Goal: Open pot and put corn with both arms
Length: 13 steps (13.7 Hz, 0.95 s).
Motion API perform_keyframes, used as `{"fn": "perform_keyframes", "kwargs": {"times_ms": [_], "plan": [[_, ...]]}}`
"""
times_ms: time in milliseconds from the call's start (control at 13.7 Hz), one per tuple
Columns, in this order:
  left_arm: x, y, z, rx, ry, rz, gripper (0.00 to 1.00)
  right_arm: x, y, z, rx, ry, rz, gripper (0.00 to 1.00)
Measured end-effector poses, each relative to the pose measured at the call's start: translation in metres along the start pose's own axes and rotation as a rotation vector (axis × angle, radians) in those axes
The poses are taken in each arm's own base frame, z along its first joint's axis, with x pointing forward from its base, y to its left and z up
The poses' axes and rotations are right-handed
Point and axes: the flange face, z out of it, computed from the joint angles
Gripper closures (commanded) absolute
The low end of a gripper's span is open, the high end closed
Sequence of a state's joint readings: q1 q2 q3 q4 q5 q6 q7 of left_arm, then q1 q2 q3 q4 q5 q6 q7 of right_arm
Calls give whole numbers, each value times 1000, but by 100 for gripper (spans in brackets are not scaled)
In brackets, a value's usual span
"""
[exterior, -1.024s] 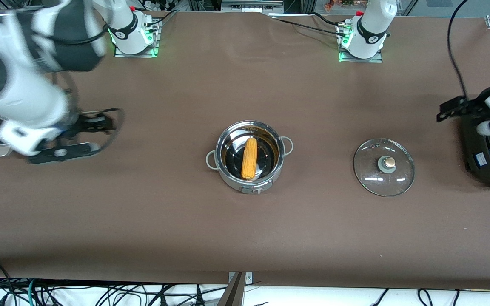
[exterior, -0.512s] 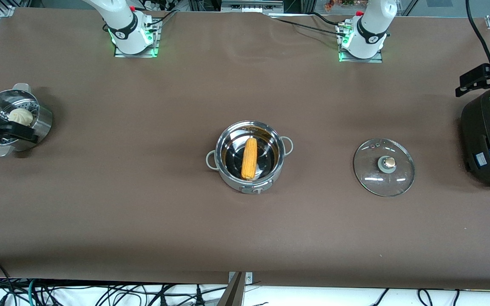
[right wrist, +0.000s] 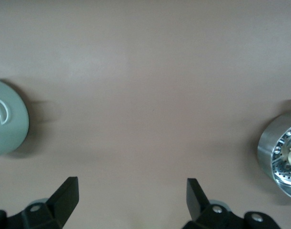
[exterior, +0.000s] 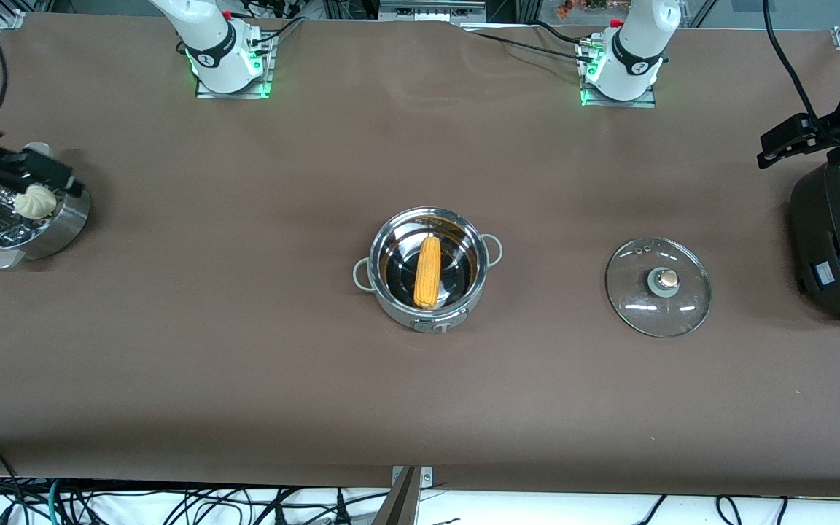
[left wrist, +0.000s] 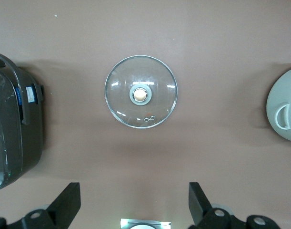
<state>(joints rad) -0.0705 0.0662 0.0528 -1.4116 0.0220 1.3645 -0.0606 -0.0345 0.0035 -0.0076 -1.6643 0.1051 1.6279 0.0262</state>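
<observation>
Corn (exterior: 427, 271) lying in pot (exterior: 426, 270) mid-desk (exterior: 245, 350), lid (exterior: 658, 286) resting beside it twd left arm's end. Both arms pulling away since 1 s ago: right pincer (right wrist: 131, 202) wide open, empty, over steamer (exterior: 22, 219); left pincer (left wrist: 133, 205) wide open, empty, above desk near lid. Task looking done.

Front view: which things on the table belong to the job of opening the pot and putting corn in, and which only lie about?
Belong to the job:
pot
corn, in the pot
glass lid, off, on the table
left gripper, open
right gripper, open

Lying about:
steamer pot
bun
black cooker
</observation>
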Motion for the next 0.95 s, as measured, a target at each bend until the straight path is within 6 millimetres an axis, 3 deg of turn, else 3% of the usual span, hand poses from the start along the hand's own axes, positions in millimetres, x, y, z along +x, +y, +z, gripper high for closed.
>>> {"fn": "perform_keyframes", "kwargs": {"times_ms": [439,951], "plan": [[-2,13,13,2,-15,11,0,-2,-5,15,-98,-28,-34,0],[-9,8,15,0,-9,3,0,5,-7,25,-109,-36,-42,0]]}}
